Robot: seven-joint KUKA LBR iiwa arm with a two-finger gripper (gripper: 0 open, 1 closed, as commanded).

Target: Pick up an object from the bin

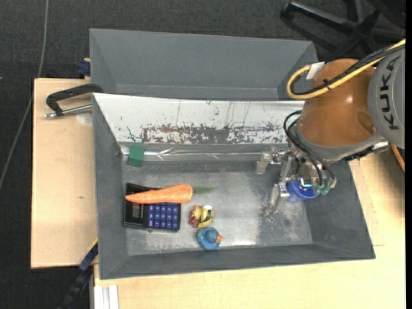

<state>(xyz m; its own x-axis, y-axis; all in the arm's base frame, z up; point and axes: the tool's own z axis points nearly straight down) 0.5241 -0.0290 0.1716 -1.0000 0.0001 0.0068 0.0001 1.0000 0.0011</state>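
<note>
A green cube (pixel 135 156) is sitting against the back wall at the left, loose like the rest. Nearer the front, a carrot (pixel 159 194) is lying across the top of a calculator (pixel 153 217), leaning on it rather than on the bin (pixel 244 192) floor. I am reading no writing on its keys. Just right of those, a yellow-red toy (pixel 201 216) and a blue toy (pixel 209 238) are resting close together, well apart from the arm.

At the right, the gripper (pixel 299 196) is pointing down near the floor, so it is straddling its target from above. Its fingers (pixel 281 188) are standing wide apart near a small blue thing (pixel 302 188), not gripping it. The arm (pixel 386 102) is showing "KUKA" lettering.
</note>
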